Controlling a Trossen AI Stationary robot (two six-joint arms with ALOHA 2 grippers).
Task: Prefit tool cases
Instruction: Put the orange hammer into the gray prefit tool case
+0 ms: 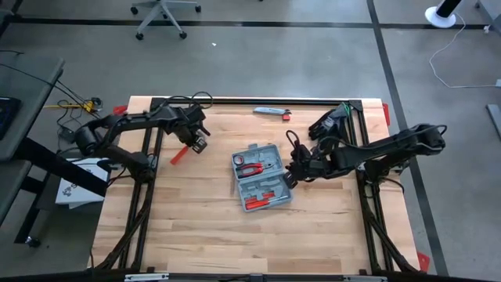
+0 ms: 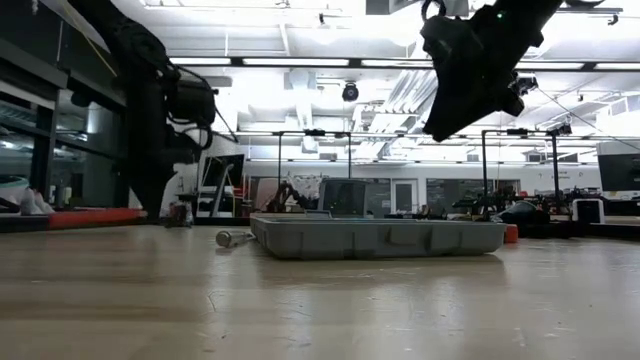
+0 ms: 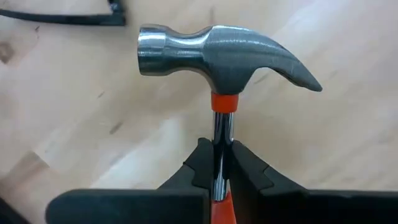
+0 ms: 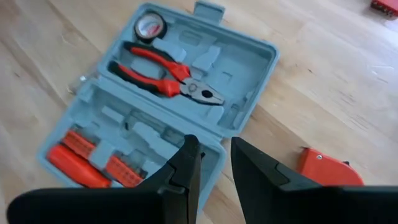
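From above, the tool case lies open and flat near the middle of the wooden desk, both halves facing up, with red tools in its recesses. The left pincer is to the left of the case, well apart from it, with the hammer held so that its red handle points away from the case. The right pincer hangs just beside the case's right edge. Beyond the case, near the desk's far edge, lie a slim grey bar and a pair of black gloves.

At desk level, the case shows as a low grey tray resting on the desk. The right pincer is raised clear above it, not touching it. A small metal piece lies on the desk just left of the case.

In the left wrist view, the left pincer is pressed tight on the hammer, pinching the metal neck just below the grey steel head, which is clear of the fingers.

In the right wrist view, the right pincer has its fingers slightly spread with a narrow gap and nothing between them. Ahead of it lies the open case, holding red-handled pliers, a roll of black tape and red bits. A red object lies on the desk just beside the case.
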